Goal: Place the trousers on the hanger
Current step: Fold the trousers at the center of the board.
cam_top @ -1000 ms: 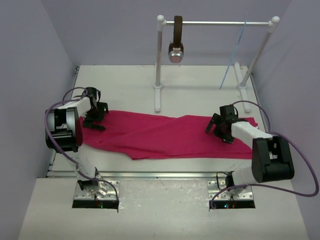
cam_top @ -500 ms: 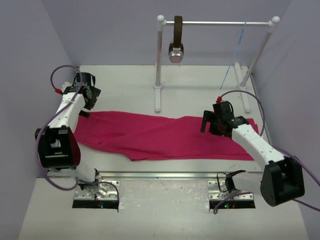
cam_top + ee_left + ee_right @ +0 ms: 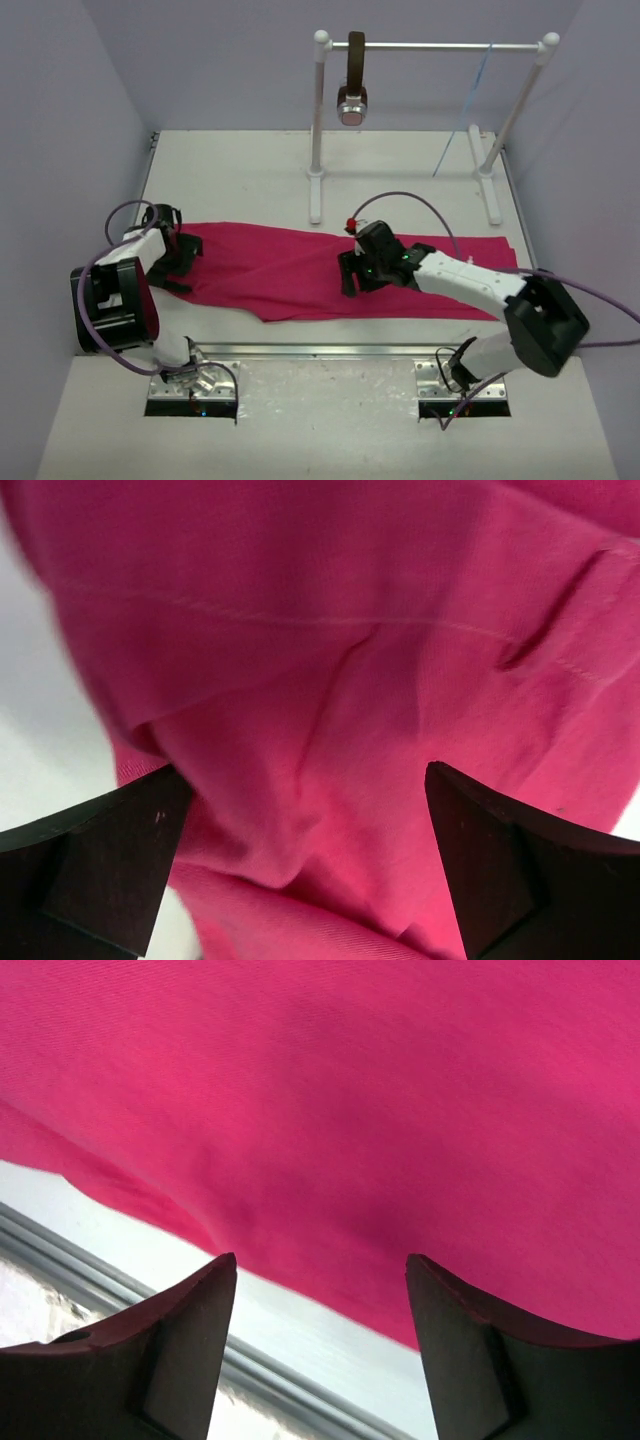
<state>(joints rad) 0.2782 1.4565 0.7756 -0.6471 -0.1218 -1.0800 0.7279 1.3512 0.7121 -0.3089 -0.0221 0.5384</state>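
The magenta trousers (image 3: 290, 265) lie spread flat across the table from left to right. The pale blue hanger (image 3: 462, 115) hangs from the right end of the rack's rail, far behind them. My left gripper (image 3: 176, 262) is low over the trousers' left end. In the left wrist view it (image 3: 305, 770) stands open, with rumpled pink cloth (image 3: 330, 680) between and under its fingers. My right gripper (image 3: 354, 276) is over the middle of the trousers near their front edge. It (image 3: 320, 1260) is open, and the cloth edge (image 3: 300, 1290) and bare table show between its fingers.
A white rack (image 3: 318, 130) stands at the back, with a pair of brown headphones hung on its rail. A metal strip (image 3: 330, 350) runs along the table's near edge. Grey walls close in on the left, right and back.
My right arm has swung left from the trousers' right end to their middle, near the front edge. My left arm has shifted a little toward the front over the left end.
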